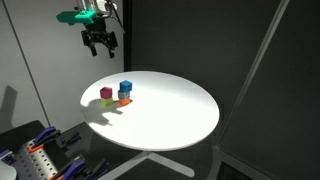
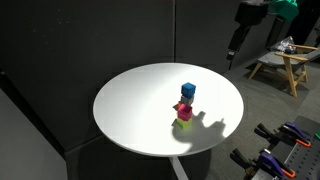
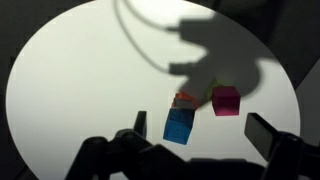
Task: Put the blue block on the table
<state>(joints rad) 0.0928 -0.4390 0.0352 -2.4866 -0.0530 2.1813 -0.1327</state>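
The gripper [image 1: 100, 44] is held spread high above, and the blue block [image 1: 126, 87] could be knocked off the grey block [image 1: 124, 99] if it is lowered off-centre.

The robot's gripper [image 1: 100, 45] is all black and kinda chunky, and its two stubby fingers [image 1: 92, 47] look like little claws in an exterior view. Up at about 10 o'clock from it there's a bright teal-green piece [image 1: 74, 17] stuck on the wrist. A sliver of pale grey-white arm housing [image 1: 100, 6] peeks in at 12 o'clock. In both exterior views that green bit is the only real colour on it. In the wrist view the fingers are just dark blocky silhouettes along the bottom, at roughly 5 and 7 o'clock. It's way too dim there to make out screws or markings.
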